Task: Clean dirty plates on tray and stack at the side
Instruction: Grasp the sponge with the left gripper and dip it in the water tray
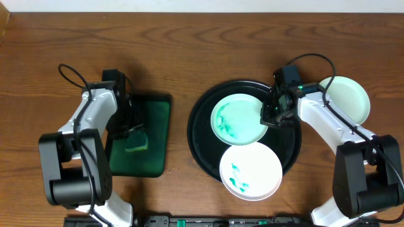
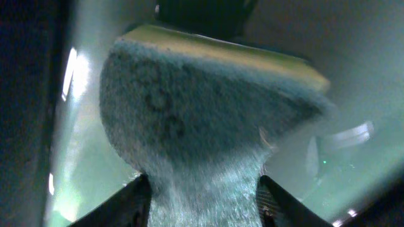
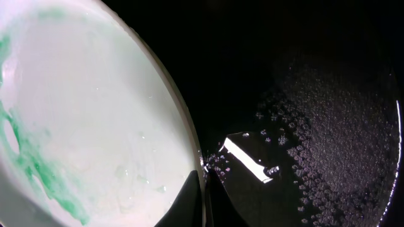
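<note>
Brown wood-grain desk [image 1: 189, 44] fills the overhead view. Right of centre sits the large round glossy black tray [image 1: 199, 135] with a raised rim. Two round shallow plates lie in it. The mint plate [image 1: 238, 118], streaked with teal smears, is at the back. The white plate [image 1: 250, 171], also smeared teal, is at the front, its near edge hanging over the tray's rim. The clean pale plate [image 1: 346, 99] rests on the desk just beside the tray's right side, partly under the right arm.

The right tool [image 1: 273, 113] is at the mint plate's right edge. In the right wrist view its fingers straddle that rim, one inside and one outside, clenched on it above the wet black tray floor.

At the left lies a smaller dark green rectangular tray [image 1: 154, 126]. Over it, the left tool [image 1: 132, 132] pinches a yellow-backed green scouring sponge [image 2: 202, 120] between its fingers [image 2: 126, 205].
</note>
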You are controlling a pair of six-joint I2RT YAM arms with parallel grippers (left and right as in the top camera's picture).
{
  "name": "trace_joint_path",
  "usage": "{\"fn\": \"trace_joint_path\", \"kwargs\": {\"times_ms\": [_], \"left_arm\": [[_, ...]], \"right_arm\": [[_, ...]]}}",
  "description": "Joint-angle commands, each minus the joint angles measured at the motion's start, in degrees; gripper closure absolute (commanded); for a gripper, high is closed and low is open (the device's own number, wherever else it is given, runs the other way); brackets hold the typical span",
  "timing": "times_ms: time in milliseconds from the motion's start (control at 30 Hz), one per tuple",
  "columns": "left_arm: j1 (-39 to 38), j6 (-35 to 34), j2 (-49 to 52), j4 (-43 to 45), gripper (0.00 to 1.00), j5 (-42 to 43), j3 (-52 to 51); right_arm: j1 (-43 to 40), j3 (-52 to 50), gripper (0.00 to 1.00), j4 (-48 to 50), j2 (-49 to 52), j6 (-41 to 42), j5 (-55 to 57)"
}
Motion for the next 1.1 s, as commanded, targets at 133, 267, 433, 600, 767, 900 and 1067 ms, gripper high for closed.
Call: {"fn": "trace_joint_path", "kwargs": {"times_ms": [133,267,433,600,767,900,1067], "left_arm": [[0.2,-0.2,0.0,0.2,0.92,0.0,-0.5],[0.2,-0.4,0.0,0.3,0.93,0.1,-0.3],[-0.7,-1.7,-4.9,-0.1,0.93,0.0,-0.2],[-3.0,-1.9,-17.6,-0.1,0.92,-1.1,-0.2],[-5.7,-1.9,-29.7,-1.2,0.93,-7.5,-0.2],[-7.5,-1.9,-36.2,-2.1,0.92,-12.0,-0.2],[-10.7,-1.0,-43.8,0.4,0.92,-15.9,-1.9]], "right_arm": [[0.3,0.9,0.99,-0.3,0.3,-0.8,0.6],[0.3,0.9,0.99,-0.6,0.3,-0.8,0.5],[0.3,0.9,0.99,-0.9,0.3,-0.8,0.5],[0.3,0.9,0.99,-0.9,0.3,-0.8,0.5],[0.3,0.9,0.99,-0.8,0.3,-0.8,0.5],[0.3,0.9,0.99,-0.8,0.3,-0.9,0.5],[0.3,0.9,0.99,-0.7,0.3,-0.9,0.2]]}}
